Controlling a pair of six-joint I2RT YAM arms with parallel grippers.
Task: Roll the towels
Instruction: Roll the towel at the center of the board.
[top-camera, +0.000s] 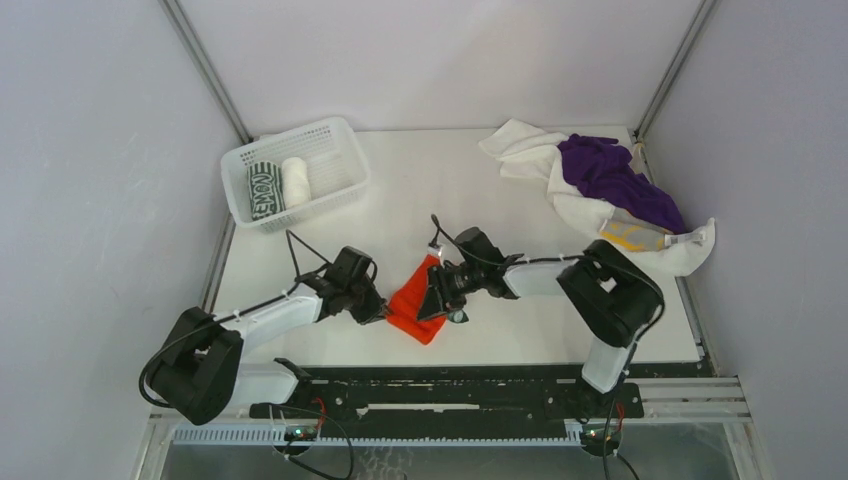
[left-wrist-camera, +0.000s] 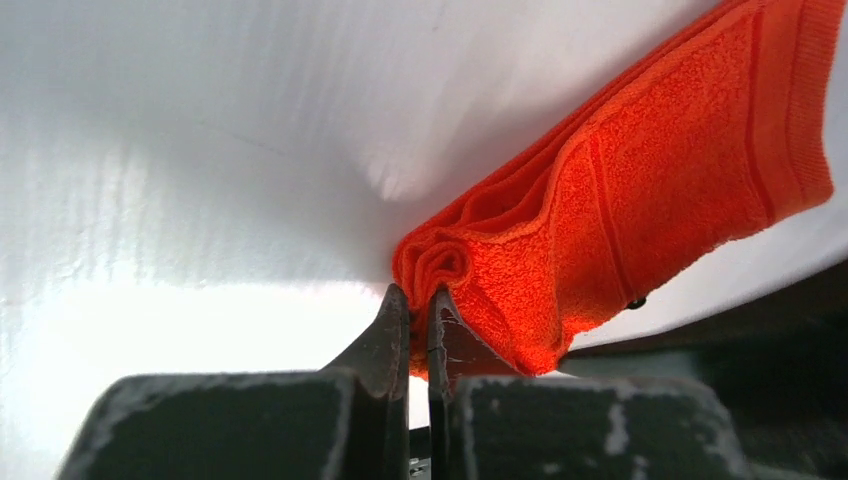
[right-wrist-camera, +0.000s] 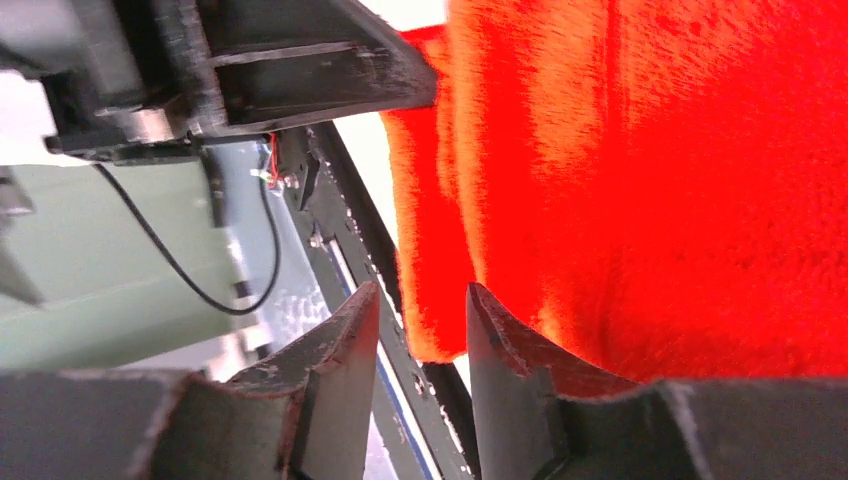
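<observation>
On white table (top-camera: 450, 190), orange-red towel (top-camera: 412, 300), part rolled; pale grey walls (top-camera: 90, 150) around. Left tool (left-wrist-camera: 420, 315) nearly closed, nipping towel's rolled end; right tool (right-wrist-camera: 422, 310) part open, astride towel's opposite edge.

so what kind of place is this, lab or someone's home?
Probably a lab test cell: bare white table boxed in by blank panels on metal posts, arms bolted to a rail, rolled towels in a mesh basket.

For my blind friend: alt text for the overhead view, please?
A robot's left end effector and right end effector flank an orange-red towel at centre. A mesh basket holds two rolled towels; loose towels lie heaped far right.
</observation>
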